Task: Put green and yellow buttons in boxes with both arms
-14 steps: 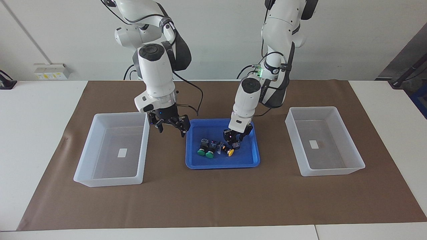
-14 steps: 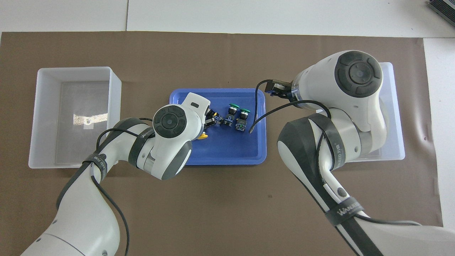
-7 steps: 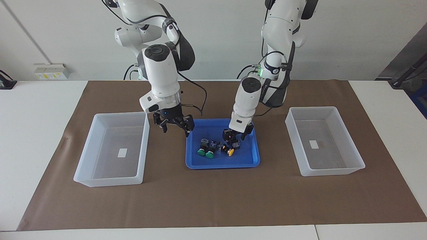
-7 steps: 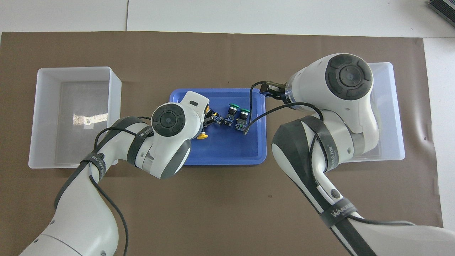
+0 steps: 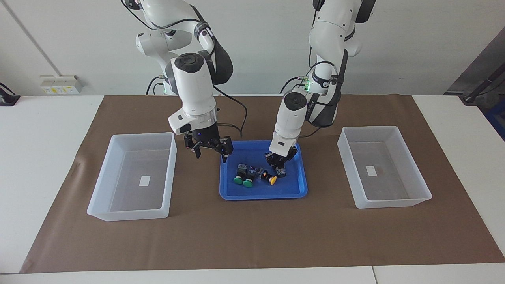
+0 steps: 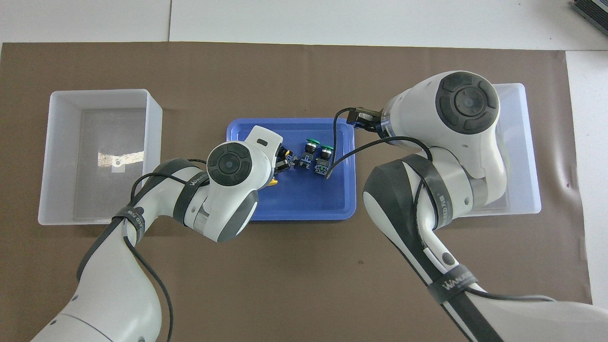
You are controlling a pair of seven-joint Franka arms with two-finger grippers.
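Note:
In the blue tray point(image 5: 260, 195) my left gripper point(image 5: 279, 169) is low and shut on the dark body of a yellow button point(image 5: 272, 180), whose cap points toward the robots. A second yellow button point(image 5: 263, 174) lies beside it. Two green buttons point(image 5: 238, 180) point(image 5: 248, 182) lie side by side toward the right arm's end of the tray, also seen from overhead point(image 6: 311, 141) point(image 6: 326, 148). My right gripper point(image 5: 210, 155) hangs open and holds nothing, above the tray's edge at the right arm's end. In the overhead view my left wrist mostly hides its gripper.
One translucent white box point(image 5: 142, 135) stands at the right arm's end of the brown mat, the other box point(image 5: 371, 127) at the left arm's end. Each holds only a small white label. The right arm covers part of its box point(image 6: 522, 142) from overhead.
My left gripper has closed on the yellow button in the tray. The right gripper, still open, has barely moved.

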